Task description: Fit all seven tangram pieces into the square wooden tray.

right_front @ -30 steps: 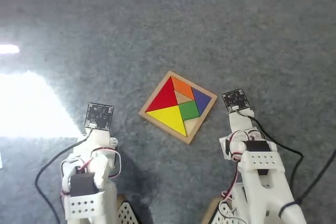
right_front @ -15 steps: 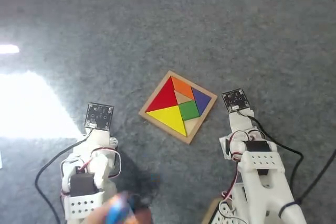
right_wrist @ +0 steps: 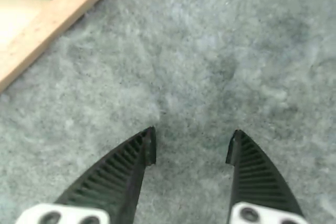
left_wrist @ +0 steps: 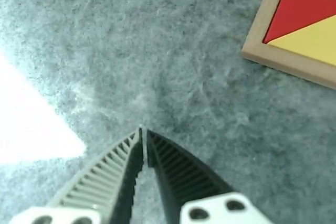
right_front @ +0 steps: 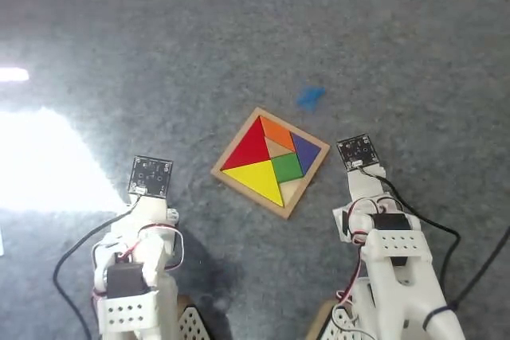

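Note:
The square wooden tray [right_front: 227, 174] sits turned like a diamond at the table's middle. It holds a red triangle [right_front: 250, 147], a yellow triangle [right_front: 259, 178], an orange piece [right_front: 278, 131], a blue-violet piece [right_front: 305, 151] and a green square [right_front: 287, 167]. Bare wood shows at the tray's centre and at its near-right corner. A blurred light-blue piece [right_front: 311, 98] appears over the carpet beyond the tray. My left gripper [left_wrist: 143, 131] is shut and empty, above carpet near the tray's left corner [left_wrist: 262, 59]. My right gripper [right_wrist: 191, 142] is open over carpet beside the tray's right edge [right_wrist: 58, 11].
Grey carpet [right_front: 159, 61] covers the whole table. A bright patch of glare [right_front: 44, 161] lies at the left. The two arms [right_front: 139, 268] [right_front: 390, 260] stand at the near edge, one on each side of the tray.
Half a second ago a hand with something blue showed at the near edge by the left arm. It is gone, and a light-blue piece now appears beyond the tray. Both arms kept still.

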